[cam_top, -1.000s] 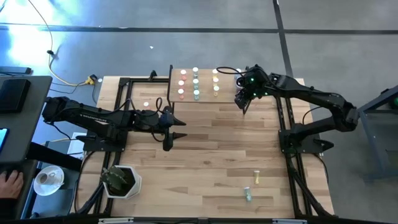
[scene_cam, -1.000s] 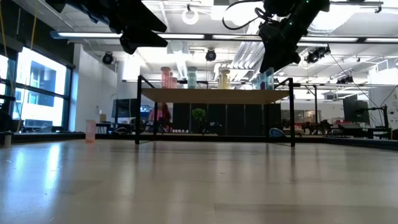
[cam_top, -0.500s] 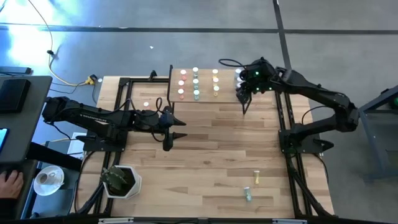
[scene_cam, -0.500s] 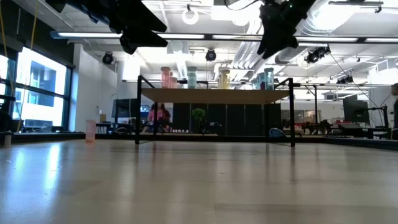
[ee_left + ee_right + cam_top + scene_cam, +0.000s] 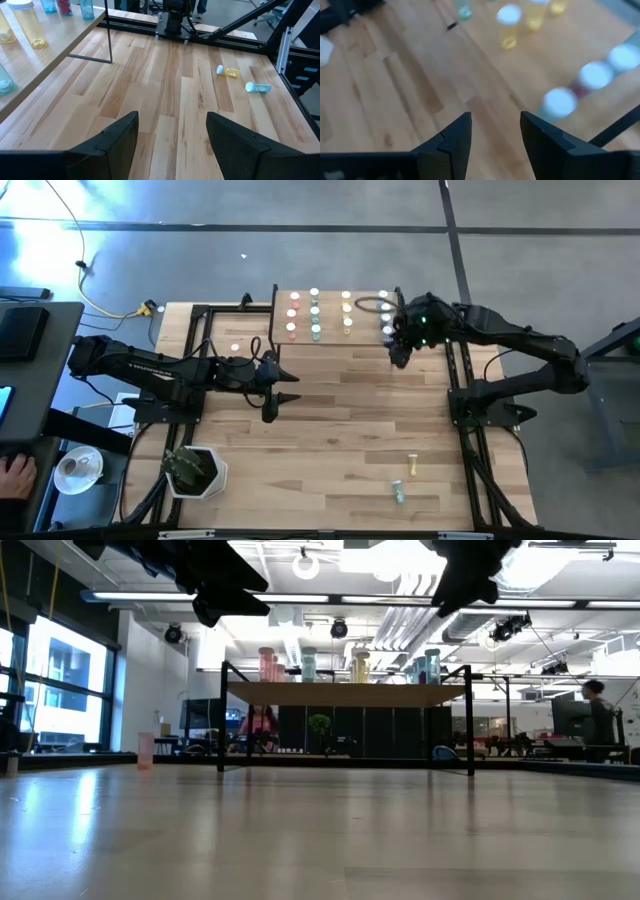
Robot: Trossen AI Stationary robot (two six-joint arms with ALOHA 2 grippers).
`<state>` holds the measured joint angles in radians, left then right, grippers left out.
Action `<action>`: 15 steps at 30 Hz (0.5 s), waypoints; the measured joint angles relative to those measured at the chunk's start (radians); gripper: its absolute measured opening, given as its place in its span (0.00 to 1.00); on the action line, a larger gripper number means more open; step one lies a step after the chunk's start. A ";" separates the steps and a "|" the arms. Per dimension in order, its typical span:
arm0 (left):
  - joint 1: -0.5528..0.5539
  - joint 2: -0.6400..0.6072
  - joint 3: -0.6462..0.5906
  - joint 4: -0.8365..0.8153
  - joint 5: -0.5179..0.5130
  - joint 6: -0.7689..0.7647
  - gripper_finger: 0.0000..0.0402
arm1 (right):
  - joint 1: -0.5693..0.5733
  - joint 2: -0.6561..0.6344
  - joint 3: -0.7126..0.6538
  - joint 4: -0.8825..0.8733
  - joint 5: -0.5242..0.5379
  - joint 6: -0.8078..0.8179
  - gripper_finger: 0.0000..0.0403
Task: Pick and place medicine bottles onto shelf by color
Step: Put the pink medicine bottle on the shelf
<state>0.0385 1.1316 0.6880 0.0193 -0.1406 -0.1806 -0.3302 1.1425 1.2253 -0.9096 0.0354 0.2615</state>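
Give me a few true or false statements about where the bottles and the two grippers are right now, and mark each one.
1. Two bottles lie on their sides on the table, a yellow bottle and a blue-grey bottle. True.
2. The right gripper is clamped on a bottle. False: its fingers are open with only bare wood between them.
3. The shelf already holds bottles standing in rows. True.
4. The left gripper hangs above the shelf. False: it is open over the middle of the table, away from the shelf.
5. The potted plant stands on the shelf. False: it sits at the table's near left corner.
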 joint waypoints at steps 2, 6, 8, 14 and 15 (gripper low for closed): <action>0.000 0.000 0.000 0.000 0.000 0.000 0.56 | 0.045 -0.020 -0.034 0.000 0.025 0.050 0.40; 0.000 0.000 0.000 0.000 0.000 0.000 0.56 | 0.135 -0.050 -0.099 0.000 0.074 0.159 0.40; 0.000 0.000 0.000 0.000 0.000 0.000 0.56 | 0.180 -0.061 -0.129 0.000 0.078 0.208 0.40; 0.000 0.000 0.000 0.000 0.000 0.000 0.56 | 0.309 -0.079 -0.224 0.009 0.115 0.374 0.40; 0.000 0.000 0.000 0.000 0.000 0.000 0.56 | 0.330 -0.079 -0.239 0.009 0.120 0.400 0.40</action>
<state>0.0385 1.1316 0.6880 0.0193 -0.1410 -0.1806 -0.0005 1.0630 0.9863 -0.9005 0.1555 0.6613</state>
